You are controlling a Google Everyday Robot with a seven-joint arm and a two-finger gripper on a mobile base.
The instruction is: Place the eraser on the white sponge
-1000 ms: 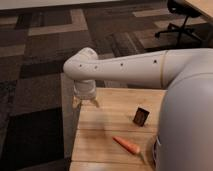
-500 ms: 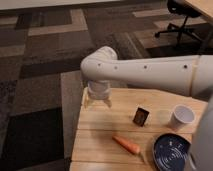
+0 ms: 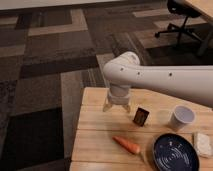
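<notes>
A light wooden slatted worktop (image 3: 95, 135) fills the lower part of the camera view, with dark patchwork carpet (image 3: 50, 60) beyond it. The robot's white, rounded arm (image 3: 165, 80) reaches in from the picture's right and bends down over the far left part of the worktop. At its end the tool (image 3: 116, 107) points downward with its two tan fingers (image 3: 106, 106) spread apart and nothing between them, so it is released. Whether the tips touch the wood I cannot tell.

The eraser (image 3: 141, 116), a small dark brown-black block with a lighter edge, stands on the worktop near the tool, on its picture-right side and a little nearer the camera. It is apart from the fingers. The white sponge (image 3: 202, 144), an off-white rough-looking rectangular pad, lies at the far right edge of the view, well apart from the eraser, with nothing on top of it.

Between the two sit other things. A white paper cup (image 3: 182, 118) stands upright beyond the sponge, and a round dark blue plate (image 3: 175, 153) lies just beside the sponge. An orange carrot (image 3: 127, 145) lies at an angle near the front, left of the plate (and close in front of the eraser). A black office chair (image 3: 182, 20) stands on the carpet at the top right.
</notes>
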